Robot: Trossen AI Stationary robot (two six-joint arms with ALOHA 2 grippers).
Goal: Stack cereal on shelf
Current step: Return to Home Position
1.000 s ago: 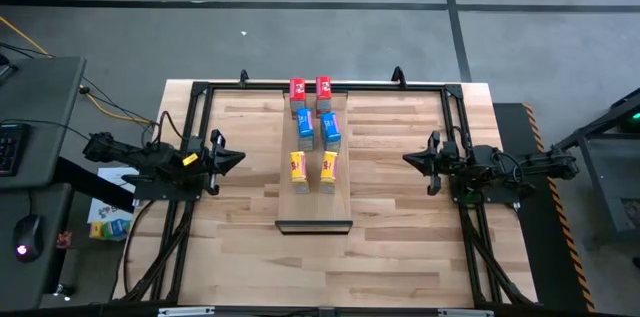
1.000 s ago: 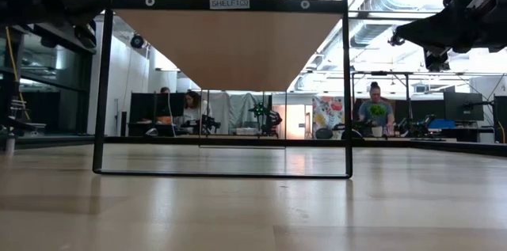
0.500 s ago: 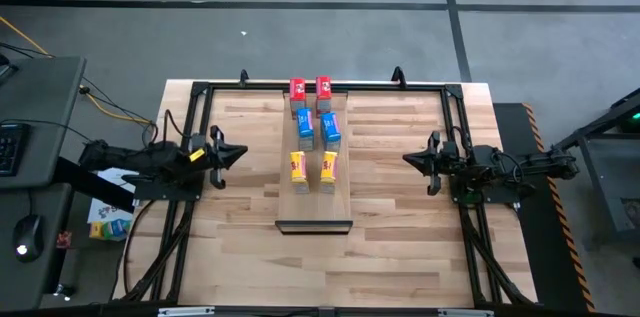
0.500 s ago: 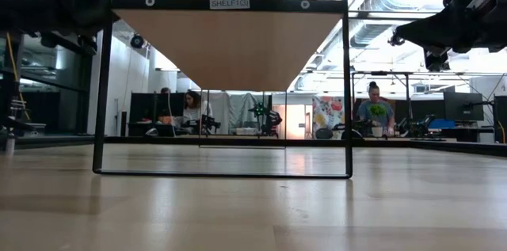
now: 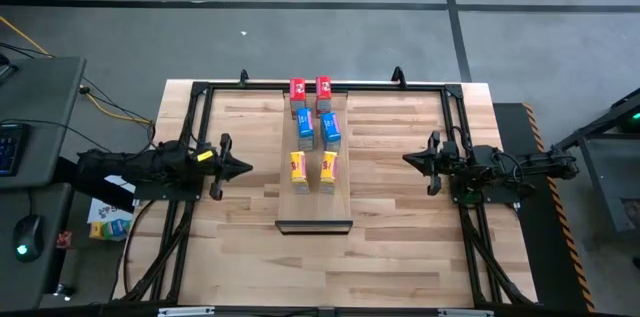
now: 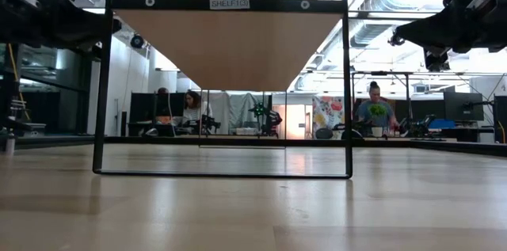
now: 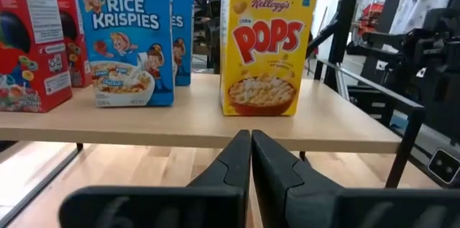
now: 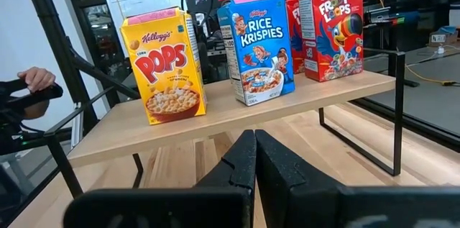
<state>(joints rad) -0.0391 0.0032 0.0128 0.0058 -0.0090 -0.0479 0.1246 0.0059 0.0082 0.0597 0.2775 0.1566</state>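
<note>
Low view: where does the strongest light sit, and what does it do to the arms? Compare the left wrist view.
Low view: bright ceiling light behind the shelf leaves the left arm and right arm as dark silhouettes; the tabletop shows a pale sheen. Left wrist view: the cereal boxes are evenly lit, with no glare.
</note>
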